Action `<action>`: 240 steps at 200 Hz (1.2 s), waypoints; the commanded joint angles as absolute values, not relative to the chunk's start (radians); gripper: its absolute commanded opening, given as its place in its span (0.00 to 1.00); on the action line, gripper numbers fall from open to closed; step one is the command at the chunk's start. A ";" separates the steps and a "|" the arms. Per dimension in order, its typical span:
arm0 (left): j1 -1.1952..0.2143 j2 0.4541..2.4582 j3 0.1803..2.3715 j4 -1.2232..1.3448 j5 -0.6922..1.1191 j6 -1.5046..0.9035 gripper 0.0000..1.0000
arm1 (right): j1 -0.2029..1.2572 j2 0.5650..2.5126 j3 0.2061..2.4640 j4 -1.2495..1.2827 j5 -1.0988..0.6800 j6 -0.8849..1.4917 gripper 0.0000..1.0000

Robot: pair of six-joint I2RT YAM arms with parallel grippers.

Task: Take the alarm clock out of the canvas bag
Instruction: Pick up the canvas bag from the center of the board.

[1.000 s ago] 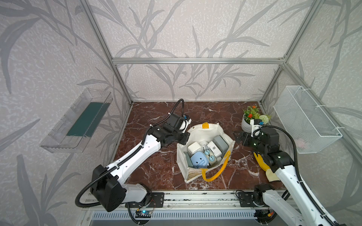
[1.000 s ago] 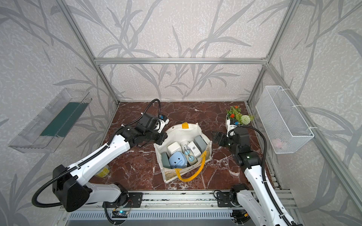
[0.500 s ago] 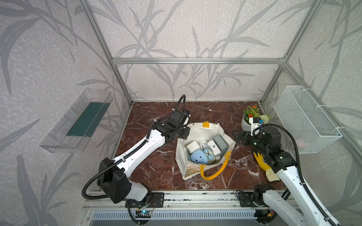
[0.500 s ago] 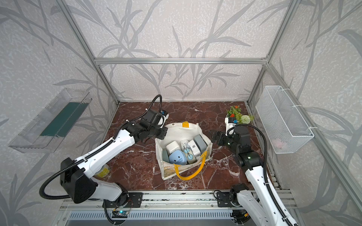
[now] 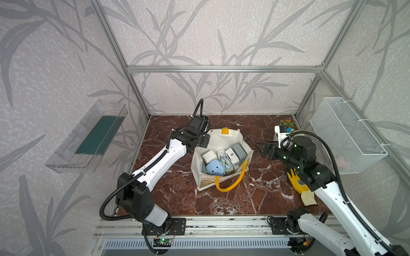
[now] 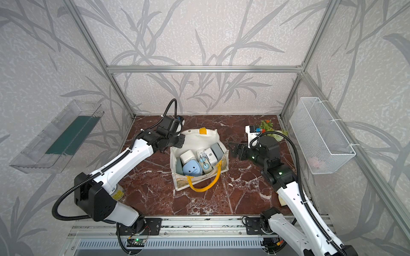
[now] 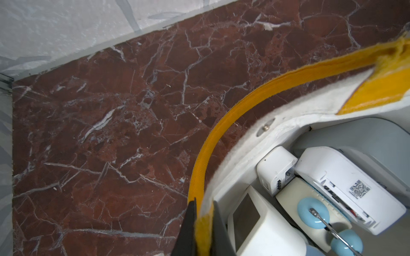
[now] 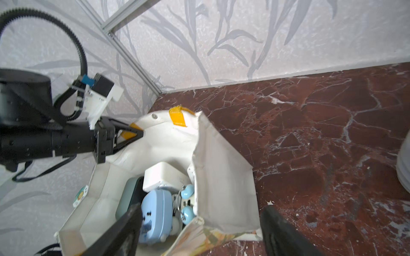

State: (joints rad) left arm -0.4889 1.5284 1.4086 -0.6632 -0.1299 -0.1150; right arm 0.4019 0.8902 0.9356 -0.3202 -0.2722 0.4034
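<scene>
The pale-blue rounded plastic alarm clock [image 5: 214,168] lay low inside the cream-white cloth canvas bag [image 5: 221,139], at its near end among other clocks, its back apparently upward. The right gripper [image 5: 261,149] was the free, nearer one. It hung just outside the bag's right wall, jaws wide and empty, pointing level at it, so the clock lay beyond and below that wall. The left gripper [image 7: 203,223] pinched the yellow strap handle [image 7: 199,172] at the far-left rim, forearm stretched low.

2 overhead, 2 wrist; common canvas bag [image 5: 218,141]
</scene>
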 commanded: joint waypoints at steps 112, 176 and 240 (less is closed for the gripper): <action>-0.456 1.517 1.537 -0.484 -0.264 -0.117 0.00 | 0.813 1.270 1.137 -0.238 -0.081 0.238 0.83; -0.478 1.448 1.475 -0.385 -0.269 -0.115 0.00 | 0.820 1.417 1.156 -0.217 -0.084 0.238 0.82; -0.521 1.354 1.335 -0.278 -0.252 -0.120 0.00 | 0.822 1.465 1.087 -0.193 -0.083 0.267 0.82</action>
